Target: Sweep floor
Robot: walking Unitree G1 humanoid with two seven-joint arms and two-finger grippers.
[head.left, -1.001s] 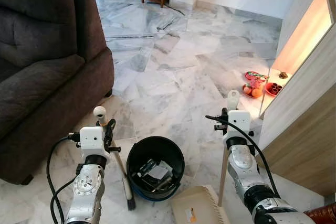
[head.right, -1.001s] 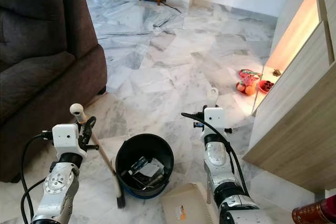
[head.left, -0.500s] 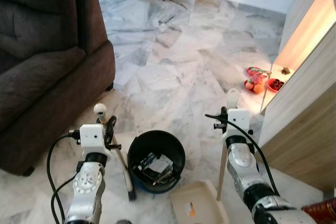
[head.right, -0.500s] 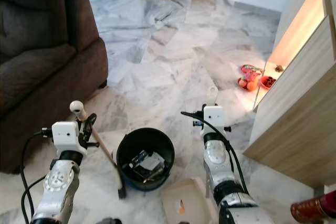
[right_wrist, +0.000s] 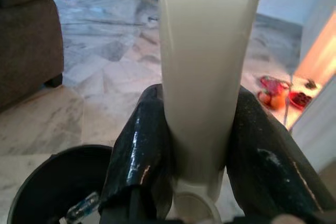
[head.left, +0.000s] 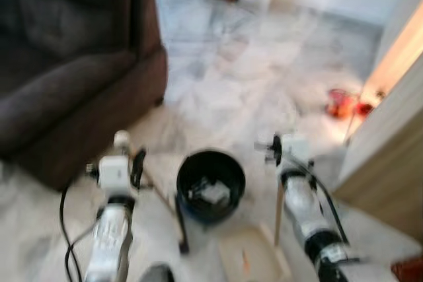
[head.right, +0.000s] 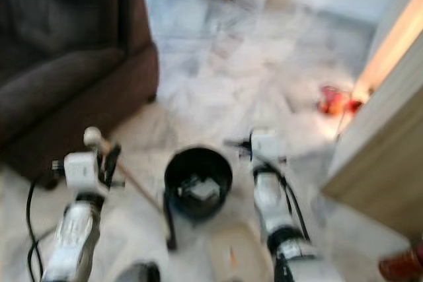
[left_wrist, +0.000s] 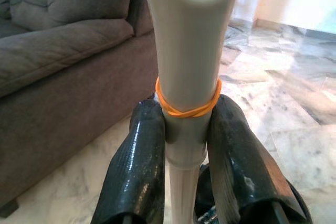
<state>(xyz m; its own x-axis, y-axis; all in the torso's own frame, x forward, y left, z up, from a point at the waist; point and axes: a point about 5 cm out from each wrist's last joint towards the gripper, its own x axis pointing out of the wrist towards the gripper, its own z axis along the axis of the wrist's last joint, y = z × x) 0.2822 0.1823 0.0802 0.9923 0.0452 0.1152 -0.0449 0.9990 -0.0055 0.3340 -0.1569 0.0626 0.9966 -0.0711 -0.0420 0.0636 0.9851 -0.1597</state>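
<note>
Left pincer: the left pincer (left_wrist: 181,140) is clenched on the broom handle (left_wrist: 186,51), one black finger (left_wrist: 136,166) on either side, just below an orange rubber band (left_wrist: 187,106) wrapped round the shaft.
Broom: the handle slants from the left arm down toward the near side of the bin; its dark brush head (head.left: 183,246) rests on the floor just left of the dustpan.
Right pincer: the right pincer (right_wrist: 197,150) is clamped on the pale dustpan handle (right_wrist: 207,66), gripped from both sides.
Dustpan: its beige pan (head.left: 248,262) lies flat on the floor, near side, just right of the brush head and beside the bin.
Bin: a black bucket (head.left: 210,186) stands on the floor between the two arms, with some litter showing inside.
Floor: pale marble (head.left: 264,77), stretching far ahead; the head views are blurred, so fine dust or crumbs cannot be made out.
Surroundings: a dark sofa (head.left: 66,64) at far left, a wooden cabinet (head.left: 390,156) at right, and small red and orange objects (head.left: 344,102) on the floor by its lit base.
Progress: both tools are in hand and the bin holds debris, so some collecting seems done; judging by the open floor ahead, more sweeping likely remains.
</note>
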